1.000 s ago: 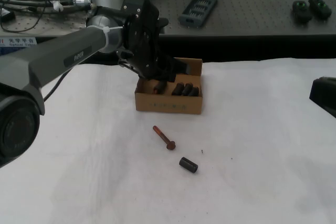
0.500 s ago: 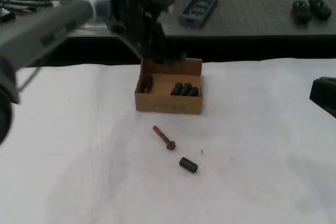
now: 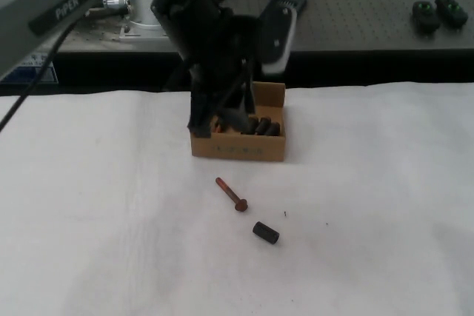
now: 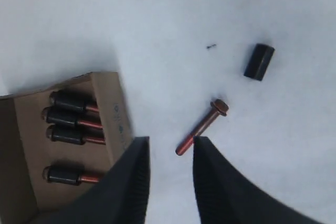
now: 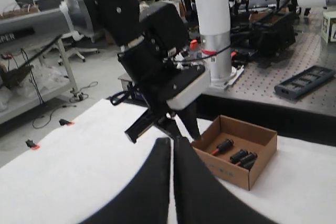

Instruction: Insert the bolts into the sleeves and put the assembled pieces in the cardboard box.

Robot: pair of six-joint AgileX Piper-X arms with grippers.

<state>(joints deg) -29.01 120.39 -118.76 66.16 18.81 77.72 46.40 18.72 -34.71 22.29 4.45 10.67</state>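
Brown cardboard: the cardboard box (image 4: 116, 114) sits on the white cloth (image 4: 157, 19), and one of its walls runs right up to the tip of one finger (image 4: 131, 182) of the left gripper (image 4: 170, 141). We note the left fingers well apart, a clear gap between them, nothing gripped. Inside the box, across that wall from the fingers, lie four assembled pieces (image 4: 68, 116), black sleeves with copper shanks poking out. Three lie side by side, the fourth a little apart. The bolt (image 4: 202, 127), copper-coloured and loose on the cloth, has its shank end just beside the tip of the other left finger and its head pointing away. The sleeve (image 4: 259, 62), black and loose, lies beyond the bolt's head, apart from it and farther from the fingers. In the high view the left gripper hangs over the box; whether its fingers touch the cardboard we cannot tell. The right gripper (image 5: 171, 141) is well apart from the box, its two fingers (image 5: 152, 187) pressed together with nothing between them. The box lies beyond their tips.
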